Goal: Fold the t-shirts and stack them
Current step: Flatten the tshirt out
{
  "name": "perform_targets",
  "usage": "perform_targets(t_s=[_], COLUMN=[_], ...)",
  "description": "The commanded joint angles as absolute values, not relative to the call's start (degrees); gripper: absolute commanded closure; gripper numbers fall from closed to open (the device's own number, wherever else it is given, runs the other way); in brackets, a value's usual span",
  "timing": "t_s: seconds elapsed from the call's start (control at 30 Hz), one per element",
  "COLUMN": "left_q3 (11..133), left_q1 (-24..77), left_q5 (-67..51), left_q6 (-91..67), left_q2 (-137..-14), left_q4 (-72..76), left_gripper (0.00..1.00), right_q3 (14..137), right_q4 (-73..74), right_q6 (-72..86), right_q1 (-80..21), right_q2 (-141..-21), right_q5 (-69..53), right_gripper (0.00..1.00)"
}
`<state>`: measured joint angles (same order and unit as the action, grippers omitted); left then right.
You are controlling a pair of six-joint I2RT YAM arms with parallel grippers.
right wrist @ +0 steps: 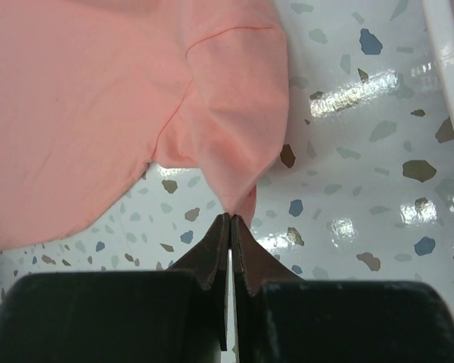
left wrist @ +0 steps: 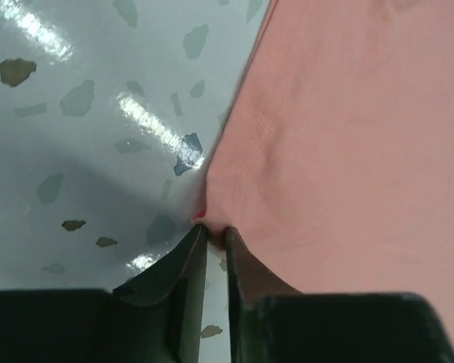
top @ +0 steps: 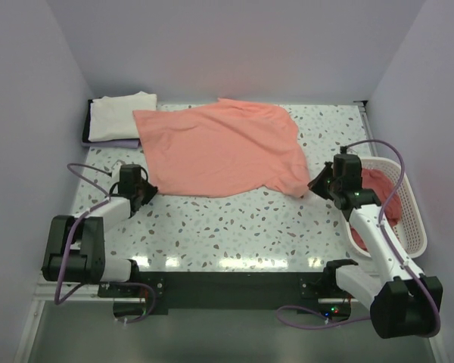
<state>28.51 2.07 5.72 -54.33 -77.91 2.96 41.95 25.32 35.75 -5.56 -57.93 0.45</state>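
A salmon-pink t-shirt (top: 219, 147) lies spread over the back middle of the table. My left gripper (top: 148, 191) is closing on its near left corner, and the cloth (left wrist: 340, 136) bunches at the fingertips in the left wrist view. My right gripper (top: 315, 184) is shut on its near right corner (right wrist: 234, 174), the jaws pressed together on a pinch of fabric well above the table. A folded cream-white t-shirt (top: 119, 115) lies at the back left. Darker pink-red t-shirts (top: 382, 193) lie in the basket.
A white plastic lattice basket (top: 408, 227) stands at the right edge beside my right arm; its rim (right wrist: 443, 68) shows in the right wrist view. The cream shirt rests on folded black and purple clothes. Walls close the back and sides.
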Motion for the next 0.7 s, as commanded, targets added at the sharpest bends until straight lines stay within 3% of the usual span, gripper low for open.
perform_targets(t_s=[0.0,0.1,0.3,0.53,0.63,0.67], left_q3=[33.1,35.3,39.2,45.6,50.3,52.0], left_q1=[2.5,2.5,2.4,2.0,1.8,1.8], left_q5=[6.2,7.0,9.8,9.1,7.9,6.7], left_q6=[-53.8,-51.7,-46.8,-40.4,-38.6,-38.5], left_q2=[-79.5,-76.7,-67.3,-67.2,-74.2,-75.9], left_q4=[5.9,1.9,-7.5,-14.0,-16.0,-16.3], left_gripper=[0.83,1.0,1.0,1.0,0.77,0.58], right_q3=[46.1,48.7,56.1,64.2,65.2,65.1], right_q4=[23.8,26.3,33.8,39.6,38.5,37.8], right_q6=[34.1,32.8,30.5,28.2,28.4,28.5], right_q1=[-5.4,-5.4,-5.3,-5.4,-5.3,-5.4], right_q2=[-58.3,-57.7,-54.0,-53.8,-58.9,-60.8], right_q5=[0.3,1.8,5.2,8.1,7.7,6.9], right_gripper=[1.0,1.0,1.0,1.0,1.0,1.0])
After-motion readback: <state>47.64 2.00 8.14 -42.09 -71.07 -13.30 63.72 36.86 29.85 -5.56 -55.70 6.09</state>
